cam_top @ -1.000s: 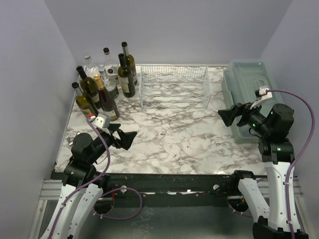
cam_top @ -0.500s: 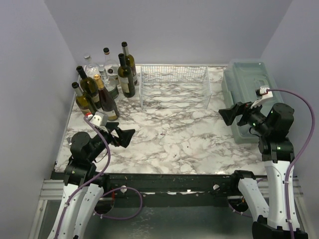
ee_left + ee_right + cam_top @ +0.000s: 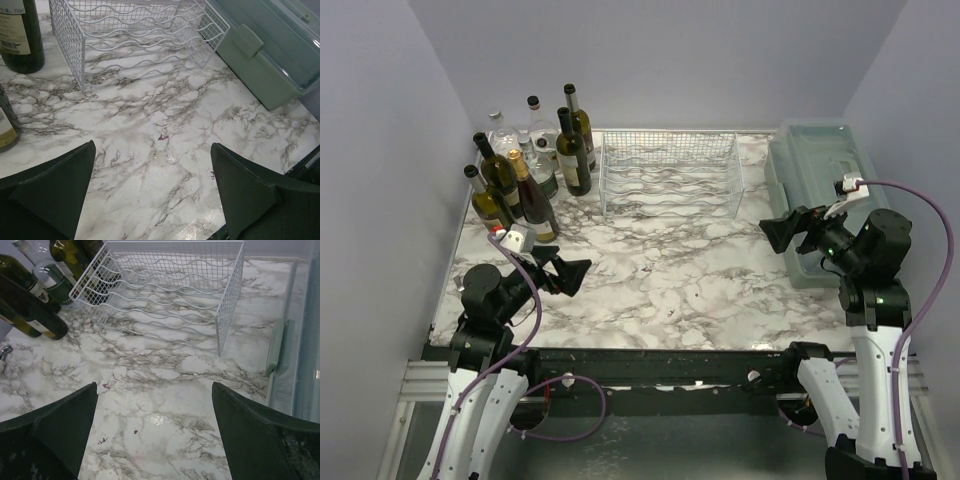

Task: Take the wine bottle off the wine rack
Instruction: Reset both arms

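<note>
The white wire wine rack (image 3: 670,175) stands at the back middle of the marble table, and I see nothing lying in its wavy cradles (image 3: 135,30) (image 3: 165,275). Several wine bottles (image 3: 573,155) stand upright in a cluster to the left of the rack; the wrist views catch a few of these bottles (image 3: 20,35) (image 3: 35,315). My left gripper (image 3: 572,276) (image 3: 152,145) hovers open over bare marble at the front left, well short of the rack. My right gripper (image 3: 782,232) (image 3: 154,385) is open too, at the right, facing the rack from a distance.
A translucent green-grey plastic box (image 3: 820,180) (image 3: 270,55) (image 3: 300,340) sits along the right edge, right behind my right gripper. Purple-grey walls close the table at left, back and right. Small dark specks mark the marble (image 3: 162,136).
The left arm has barely moved and is now still. The right arm, rack and bottles have not moved.
</note>
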Controlling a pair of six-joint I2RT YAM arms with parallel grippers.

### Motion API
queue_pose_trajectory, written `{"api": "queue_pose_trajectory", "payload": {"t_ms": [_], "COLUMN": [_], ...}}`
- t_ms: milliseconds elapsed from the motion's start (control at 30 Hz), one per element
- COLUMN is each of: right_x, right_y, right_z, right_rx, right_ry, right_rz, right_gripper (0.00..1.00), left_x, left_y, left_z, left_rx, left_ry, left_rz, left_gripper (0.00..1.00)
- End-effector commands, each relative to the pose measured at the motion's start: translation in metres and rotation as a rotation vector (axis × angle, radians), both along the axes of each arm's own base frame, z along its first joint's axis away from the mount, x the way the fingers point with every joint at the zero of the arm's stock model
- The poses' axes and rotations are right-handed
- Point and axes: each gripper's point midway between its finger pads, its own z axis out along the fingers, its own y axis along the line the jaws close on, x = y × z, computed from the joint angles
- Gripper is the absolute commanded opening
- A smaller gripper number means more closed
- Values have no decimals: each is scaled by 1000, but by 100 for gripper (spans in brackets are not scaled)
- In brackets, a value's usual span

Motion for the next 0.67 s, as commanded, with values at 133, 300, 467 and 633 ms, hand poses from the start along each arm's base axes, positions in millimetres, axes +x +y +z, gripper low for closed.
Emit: {"api": "queue_pose_trajectory", "payload": {"t_ms": [133,300,467,633], "right_x": [-2,-2,-2,-3], "right_y": [-6,-7,-8,-8], "right_z": [6,6,6,4], "right_rx": [-13,-13,-19,-25], "right_ry": [-20,-23,-25,-25], "right_rz": [-33,-38,-46,-44], "right_gripper": [100,99,99,99], "left_x": [0,0,-1,-2], "left_y": [-2,-2,-1,1], "left_z": [1,2,2,3], "left_rx": [-7,-7,-6,-5], "left_ry": [-11,-15,-18,-26], "left_rz": [-14,-13,-12,-1], "left_gripper": [99,99,99,99]}}
